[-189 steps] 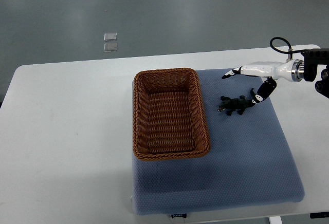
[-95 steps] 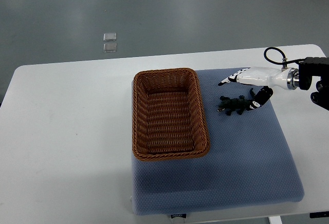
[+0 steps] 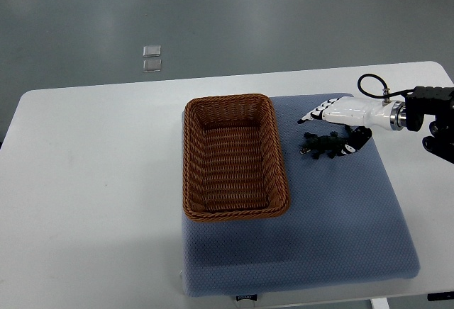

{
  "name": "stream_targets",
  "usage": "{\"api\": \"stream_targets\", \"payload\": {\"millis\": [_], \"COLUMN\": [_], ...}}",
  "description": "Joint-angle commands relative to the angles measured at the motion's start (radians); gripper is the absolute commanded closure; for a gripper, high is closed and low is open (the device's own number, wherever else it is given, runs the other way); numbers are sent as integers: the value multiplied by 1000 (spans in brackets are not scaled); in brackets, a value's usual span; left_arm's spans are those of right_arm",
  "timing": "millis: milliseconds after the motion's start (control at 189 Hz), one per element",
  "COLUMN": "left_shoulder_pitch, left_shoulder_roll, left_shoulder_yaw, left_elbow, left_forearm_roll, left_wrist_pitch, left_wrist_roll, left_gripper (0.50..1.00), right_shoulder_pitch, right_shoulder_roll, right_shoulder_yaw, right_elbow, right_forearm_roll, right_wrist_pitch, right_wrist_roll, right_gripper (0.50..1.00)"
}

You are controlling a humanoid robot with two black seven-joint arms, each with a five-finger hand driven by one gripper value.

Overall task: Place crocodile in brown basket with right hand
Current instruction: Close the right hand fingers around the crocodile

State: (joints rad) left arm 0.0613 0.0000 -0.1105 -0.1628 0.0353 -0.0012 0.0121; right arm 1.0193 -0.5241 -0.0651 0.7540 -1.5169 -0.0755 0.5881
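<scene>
Right hand [image 3: 343,113], white w/ black-tipped fingers [image 3: 307,118], reached in from the right edge of the pic and hovered over the far right part of the blue pad [image 3: 333,231]. Its fingers were spread: the long ones stretched out flat twd the basket [image 3: 234,211], while a dark thumb [image 3: 359,139] hooked down on the near side. Nothing was pinched btwn them. The crocodile [image 3: 321,144], a small dark toy, lay on the pad just under and a bit nearer than the hand, body running left-right, tail end next to the thumb. Whether the thumb touched the tail could not be told from this angle.

The basket, brown wicker and rectangular, sat on the left part of the same pad, long side running away from the camera, just beside the crocodile but apart from it. No object showed inside it.

The pad lay on a white table [image 3: 92,181] w/ rounded corners. A black cable [image 3: 369,82] looped up at the wrist, where the arm's dark housing [image 3: 434,110] met the pic's edge. On the grey floor beyond the table were two small clear squares [image 3: 152,59], one next to the other.
</scene>
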Motion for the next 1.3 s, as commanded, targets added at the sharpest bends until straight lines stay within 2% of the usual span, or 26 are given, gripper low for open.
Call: {"api": "stream_targets", "payload": {"millis": [0, 206, 333, 576, 619, 666, 793, 931, 1026, 1163, 1296], "left_shoulder_pitch": [0, 0, 0, 0, 0, 0, 0, 0, 0, 0, 0], "left_shoulder_roll": [0, 0, 0, 0, 0, 0, 0, 0, 0, 0, 0], "left_shoulder_yaw": [0, 0, 0, 0, 0, 0, 0, 0, 0, 0, 0], "left_elbow": [0, 0, 0, 0, 0, 0, 0, 0, 0, 0, 0], "left_forearm_roll": [0, 0, 0, 0, 0, 0, 0, 0, 0, 0, 0], "left_wrist_pitch": [0, 0, 0, 0, 1, 0, 1, 1, 0, 1, 0], "left_wrist_roll": [0, 0, 0, 0, 0, 0, 0, 0, 0, 0, 0], "left_gripper": [500, 500, 500, 500, 500, 500, 500, 500, 500, 500, 500], "right_shoulder_pitch": [-4, -8, -16, -19, -19, -19, -19, -19, -19, -19, -21], "right_shoulder_roll": [1, 10, 27, 38, 38, 38, 36, 38, 36, 38, 38], "right_shoulder_yaw": [-1, -1, -1, -1, -1, -1, -1, -1, -1, -1, -1], "right_elbow": [-1, -8, -41, -41, -39, -39, -39, -35, -31, -30, -30], "right_forearm_roll": [0, -3, -3, -3, -3, -5, -5, -5, -6, -8, -8], "right_wrist_pitch": [-10, -18, -18, -21, -21, -21, -23, -27, -27, -29, -29], "right_wrist_roll": [-19, -25, -62, -62, -60, -57, -54, -51, -51, -50, -50], "right_gripper": [570, 570, 572, 593, 603, 644, 677, 744, 775, 785, 844]}}
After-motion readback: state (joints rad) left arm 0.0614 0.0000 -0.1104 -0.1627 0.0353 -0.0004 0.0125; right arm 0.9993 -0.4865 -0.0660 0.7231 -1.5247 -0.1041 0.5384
